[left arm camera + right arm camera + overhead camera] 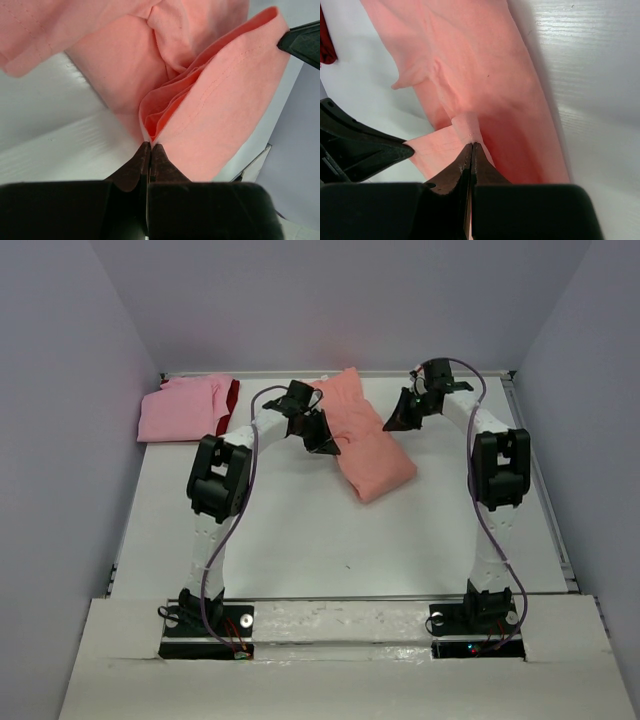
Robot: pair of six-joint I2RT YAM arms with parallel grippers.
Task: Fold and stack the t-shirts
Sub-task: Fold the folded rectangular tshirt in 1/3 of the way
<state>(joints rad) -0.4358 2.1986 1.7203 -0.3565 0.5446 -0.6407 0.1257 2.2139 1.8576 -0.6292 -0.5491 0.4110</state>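
Two wrist-cam pinches on salmon tee; pink tee top-only

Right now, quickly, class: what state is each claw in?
Left claw: closed, pinching a fold of the salmon-orange t-shirt.
Right claw: closed, pinching an edge of the same shirt.

Salmon shirt up close: soft matt cotton, fine knit, a stitched hem line running along the fold. Pink shirt at the back, same dull cloth. Dark red shirt beside it, matt too. Bench is white and smooth, faint grain, slight sheen. Left end effector and right end effector: black matt plastic, by the look. Arms in smooth white shells.
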